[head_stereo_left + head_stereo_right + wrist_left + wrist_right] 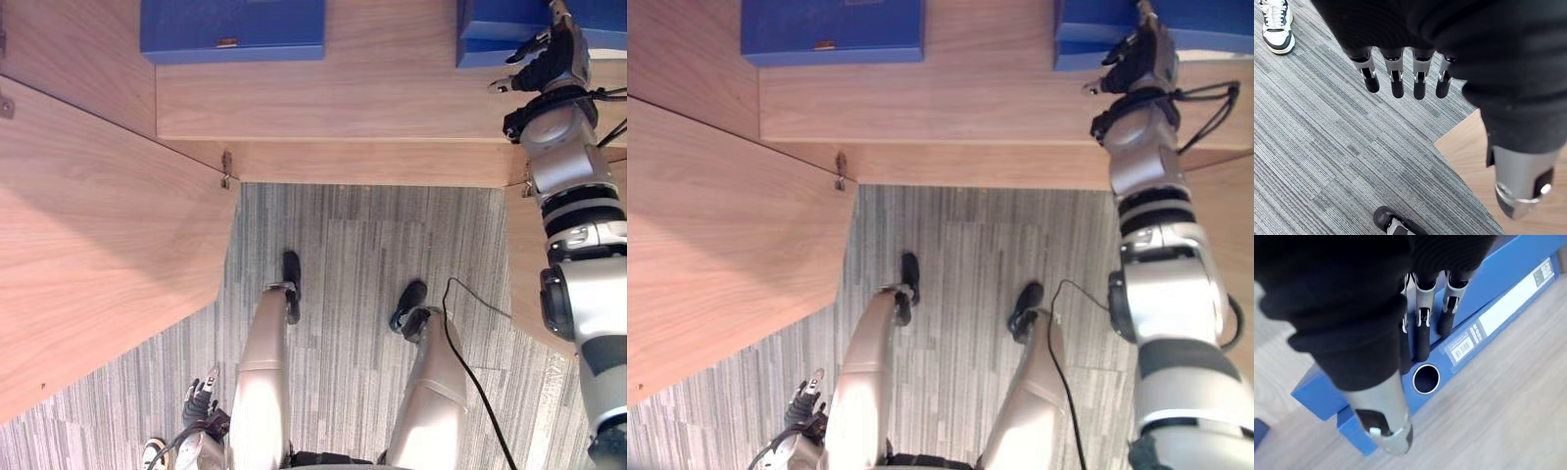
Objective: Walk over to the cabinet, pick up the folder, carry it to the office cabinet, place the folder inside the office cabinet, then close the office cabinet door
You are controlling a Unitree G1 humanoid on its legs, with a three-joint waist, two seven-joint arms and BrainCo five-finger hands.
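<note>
Had the right hand (554,59) straight-fingered at the blue folder (480,34), far right on the shelf (392,108) — no grip yet; left hand (199,403) slack, near left. Needed fingers curled over the spine before lifting.

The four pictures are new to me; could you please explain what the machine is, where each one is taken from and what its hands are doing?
It is a two-legged humanoid robot. The two eye views come from a head camera looking down; each wrist view looks along one hand. The right hand reaches onto a wooden cabinet shelf, and its straight fingers seem to touch two stacked blue folders; nothing is gripped yet. Another blue folder lies further left, and the cabinet door stands open. The left hand hangs open over grey carpet, near a person's shoe.
</note>
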